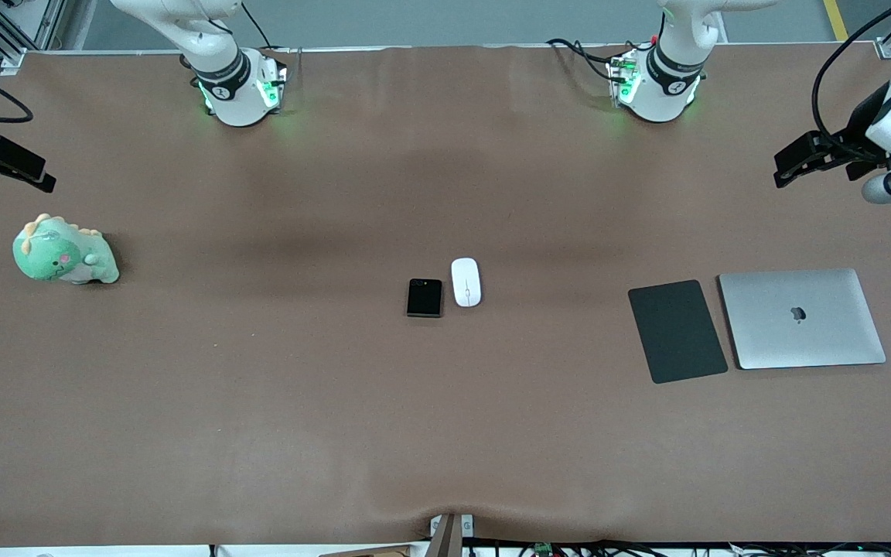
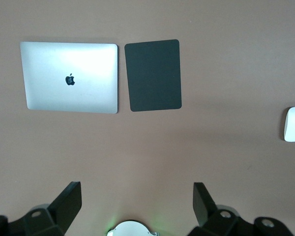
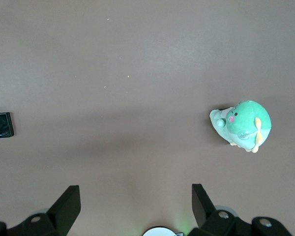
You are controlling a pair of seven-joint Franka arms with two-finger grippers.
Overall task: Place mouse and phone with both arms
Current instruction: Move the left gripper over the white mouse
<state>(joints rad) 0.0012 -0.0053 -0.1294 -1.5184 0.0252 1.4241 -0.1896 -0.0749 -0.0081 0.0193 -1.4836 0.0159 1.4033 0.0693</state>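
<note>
The white oval mouse (image 1: 465,281) (image 2: 294,124) lies at the middle of the brown table, and the small black phone (image 1: 424,298) (image 3: 1,125) rests right beside it, toward the right arm's end. My left gripper (image 1: 790,166) (image 2: 136,199) hangs high over the left arm's end of the table, open, nothing between its fingers. My right gripper (image 1: 28,174) (image 3: 135,199) hovers high over the right arm's end, also open and empty. Both are well away from the mouse and phone.
A dark grey mouse pad (image 1: 677,330) (image 2: 153,74) lies beside a closed silver laptop (image 1: 801,318) (image 2: 69,76) toward the left arm's end. A green plush dinosaur (image 1: 64,252) (image 3: 242,124) sits toward the right arm's end. The arm bases (image 1: 240,89) stand along the table's edge.
</note>
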